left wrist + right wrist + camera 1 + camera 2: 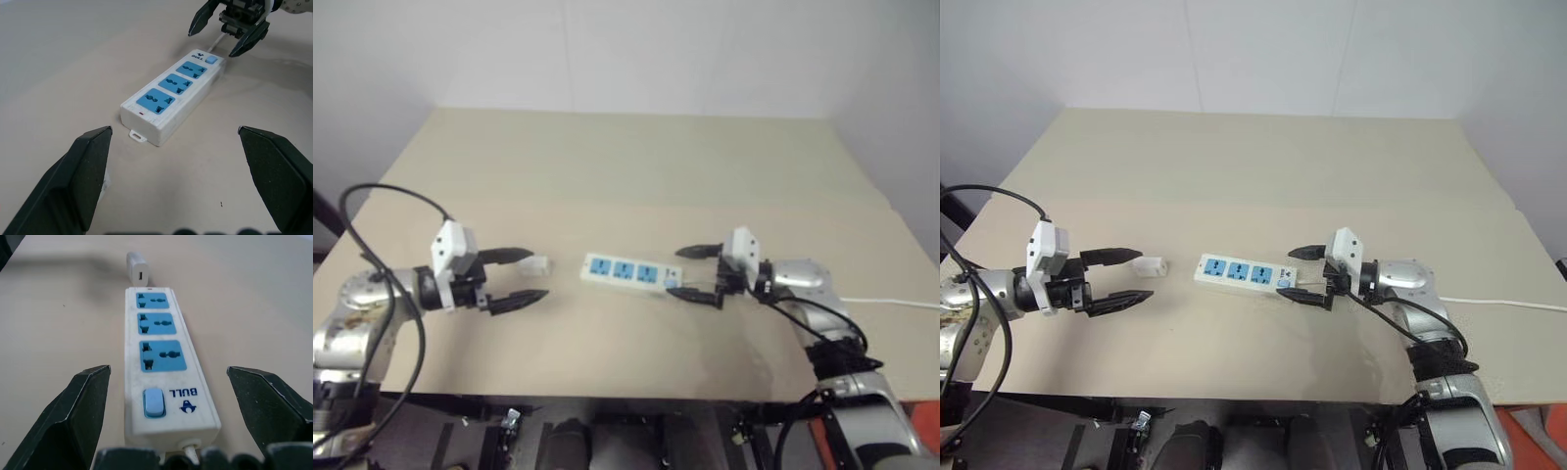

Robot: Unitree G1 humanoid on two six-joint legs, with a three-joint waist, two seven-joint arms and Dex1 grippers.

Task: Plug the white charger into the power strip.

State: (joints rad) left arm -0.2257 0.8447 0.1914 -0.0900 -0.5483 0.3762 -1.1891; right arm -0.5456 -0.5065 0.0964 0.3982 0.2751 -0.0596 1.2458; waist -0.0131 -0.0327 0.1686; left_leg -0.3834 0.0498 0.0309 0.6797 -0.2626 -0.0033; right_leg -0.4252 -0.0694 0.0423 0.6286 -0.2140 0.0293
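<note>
Three blue sockets face up on the long flat white plastic power strip [1241, 274], which lies on the bare beige table [1263, 166] with its thin white cord [1513, 305] trailing off to the right. Just off its left end, apart from it, lies the small white rectangular plastic charger [1151, 265], close by the upper finger of the left gripper [1118, 277], whose black fingers are spread wide and hold nothing. At the strip's switch end the right gripper [1310, 276] hovers, fingers likewise spread and empty.

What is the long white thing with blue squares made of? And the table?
The power strip looks like hard white plastic, smooth and slightly glossy, with moulded edges and blue socket faces. The table looks like matte beige board, maybe laminate or cardboard; its flat, dull surface leaves that open.
</note>
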